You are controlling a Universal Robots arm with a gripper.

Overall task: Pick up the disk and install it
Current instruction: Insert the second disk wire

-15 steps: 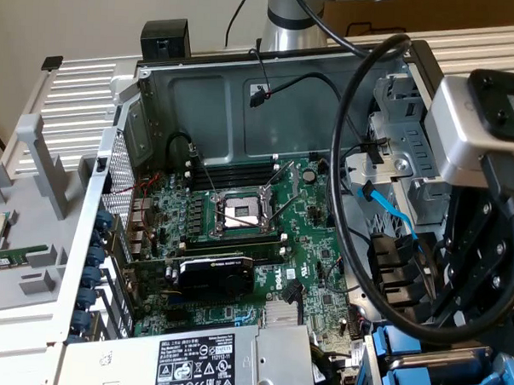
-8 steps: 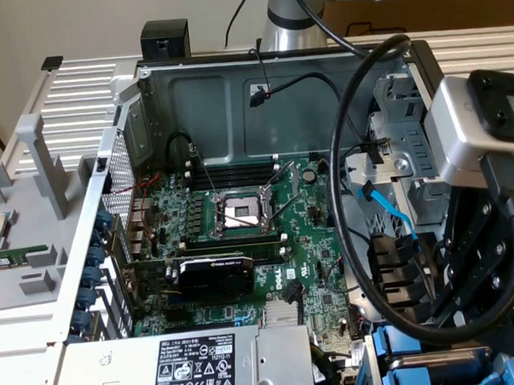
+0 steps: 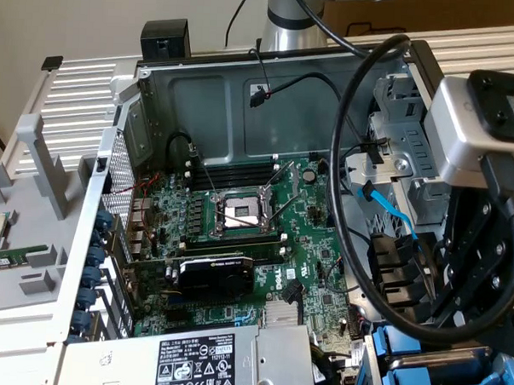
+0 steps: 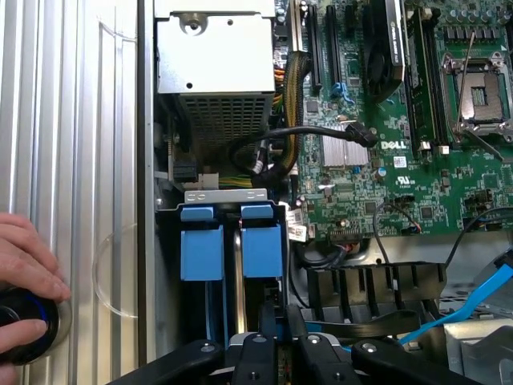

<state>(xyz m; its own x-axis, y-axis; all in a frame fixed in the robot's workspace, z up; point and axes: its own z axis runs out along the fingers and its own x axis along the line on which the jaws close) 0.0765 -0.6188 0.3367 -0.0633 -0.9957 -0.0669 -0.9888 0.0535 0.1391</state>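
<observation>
Exterior view: an open computer case lies on the bench, its green motherboard exposed, with the bare processor socket near the middle and a black graphics card below it. A labelled silver power supply sits at the lower edge. At the exterior view's right, the arm's gripper hangs over the drive bay, a thick black cable looping beside it. In the wrist view the disk, in its blue carrier frame, stands on edge in the bay, just beside a second blue carrier. The gripper reaches down onto the disk's near end, its fingers drawn narrow and closed on the carrier's edge. A person's hand rests on a round black knob on the ribbed metal surface.
</observation>
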